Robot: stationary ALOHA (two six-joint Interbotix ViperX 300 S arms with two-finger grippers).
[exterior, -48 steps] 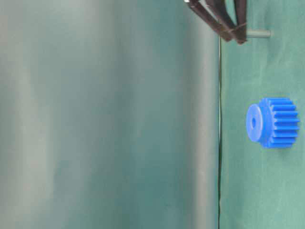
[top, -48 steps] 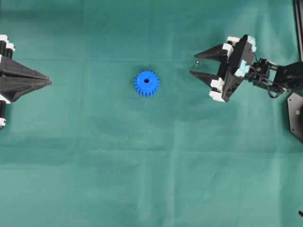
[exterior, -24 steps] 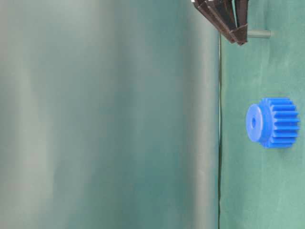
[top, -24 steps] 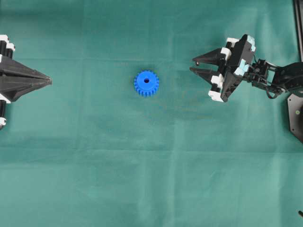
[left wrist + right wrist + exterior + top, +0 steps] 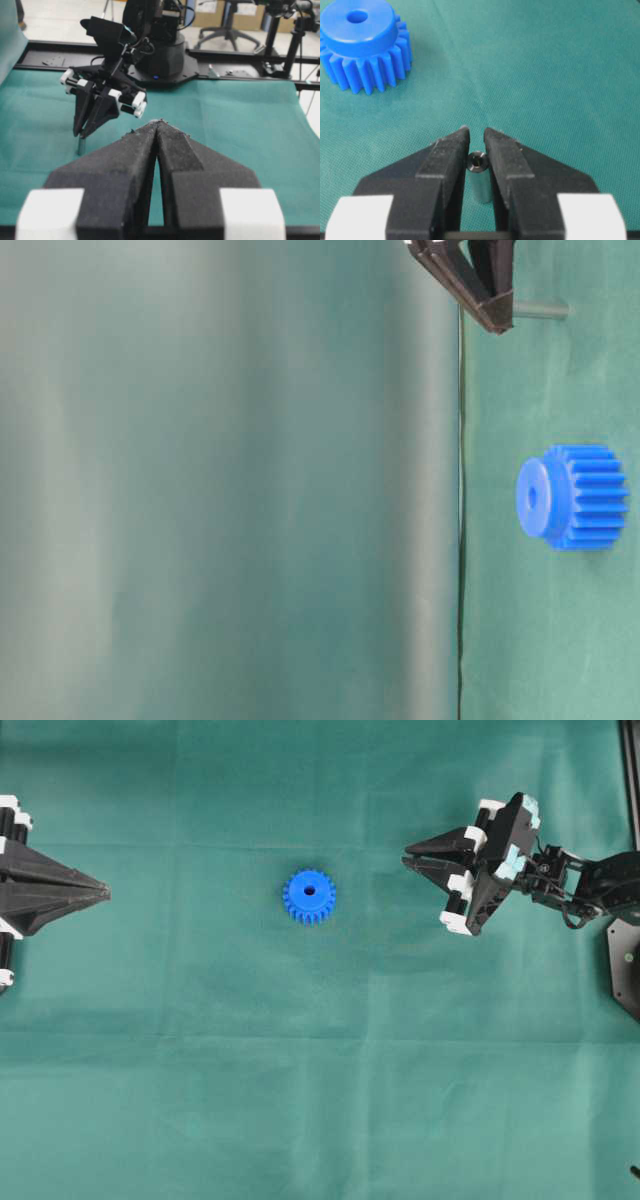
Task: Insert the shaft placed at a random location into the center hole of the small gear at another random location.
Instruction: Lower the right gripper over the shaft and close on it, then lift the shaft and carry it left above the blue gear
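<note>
Between the right gripper's point(image 5: 476, 145) jaws stands the unmarked shaft point(image 5: 479, 176).

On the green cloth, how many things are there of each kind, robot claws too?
Blue plastic toothed gear: 1
Small silvery metal pin: 1
Black robot grippers: 2, the left gripper and the right gripper
Total: 4

Overhead view looks straight down on the green worktop point(image 5: 320, 1100), both arms at its edges. Table-level view sits low and close, rotated sideways, sharing the small gear point(image 5: 572, 497) with the overhead. Left wrist view faces across toward the right arm; right wrist view looks down close past its fingers point(image 5: 447, 165).
</note>
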